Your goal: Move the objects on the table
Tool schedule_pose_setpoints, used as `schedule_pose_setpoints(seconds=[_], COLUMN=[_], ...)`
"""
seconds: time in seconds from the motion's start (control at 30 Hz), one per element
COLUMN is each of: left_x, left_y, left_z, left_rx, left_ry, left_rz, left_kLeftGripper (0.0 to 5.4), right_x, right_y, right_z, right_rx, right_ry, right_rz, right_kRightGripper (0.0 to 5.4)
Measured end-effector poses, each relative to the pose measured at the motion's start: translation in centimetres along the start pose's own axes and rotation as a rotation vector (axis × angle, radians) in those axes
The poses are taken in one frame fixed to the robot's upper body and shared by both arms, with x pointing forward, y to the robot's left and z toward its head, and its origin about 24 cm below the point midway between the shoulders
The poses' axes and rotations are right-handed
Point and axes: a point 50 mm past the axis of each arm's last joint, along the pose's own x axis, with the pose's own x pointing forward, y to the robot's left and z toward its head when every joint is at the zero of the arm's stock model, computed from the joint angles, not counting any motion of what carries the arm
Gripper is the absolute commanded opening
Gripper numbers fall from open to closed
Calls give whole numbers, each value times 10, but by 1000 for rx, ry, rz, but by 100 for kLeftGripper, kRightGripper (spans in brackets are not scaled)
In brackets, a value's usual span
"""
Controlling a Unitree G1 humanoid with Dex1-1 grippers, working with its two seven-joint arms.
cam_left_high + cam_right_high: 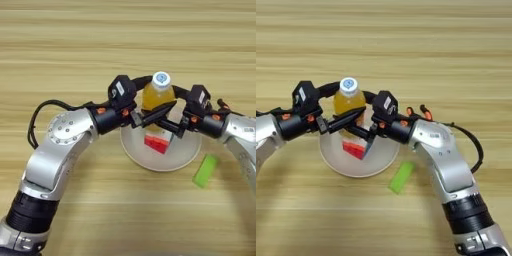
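Two arms converge on the round cream plate (150, 159) at the centre of the frame, on the light wooden table (100, 45). Your left gripper (155, 116) comes in from the lower left, its silver forearm rising from the bottom-left corner; its black fingers (161, 111) point rightward, one in front of the orange-drink bottle (157, 95) and one behind it. The bottle is held upright in the air above the upper rim of the plate, white cap uppermost, its lower part hidden behind the fingers. The left fingers are parted on either side of the bottle, gripping it. Your right gripper (363, 135) enters from the right side of the frame, best seen in the right eye view, where the silver arm climbs from the lower-right corner; its fingers (357, 131) reach leftward over the plate, crossing beneath the left gripper's. These jaws are partly open. Below the crossed fingers, on the plate, lies the puzzle cube (157, 143), of which a red face and a strip of white show; it appears just under the right gripper's tips, contact uncertain. The light green block (205, 171) lies flat on the table just off the plate's lower-right edge, tilted diagonally, apart from both grippers. Small orange handle tips (417, 111) show above the right wrist.
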Motion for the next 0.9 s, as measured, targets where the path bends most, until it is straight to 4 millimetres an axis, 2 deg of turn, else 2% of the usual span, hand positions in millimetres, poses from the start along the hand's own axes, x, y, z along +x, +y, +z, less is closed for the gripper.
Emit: schedule_pose_setpoints(seconds=[0.63,0.67,0.9], left_x=[-5,-5,-5], left_y=[-16,-16,-21], left_z=[1,1,11], left_rx=[-22,-22,11], left_ry=[-23,-24,-85], left_rz=[-86,-90,-135], left_kLeftGripper=[342,371,439], right_x=[-18,-19,-21], right_y=[25,26,33], right_z=[2,2,-3], right_rx=[57,60,93], right_ry=[-15,-17,6], right_rz=[-47,-49,-30], right_kRightGripper=[337,336,336])
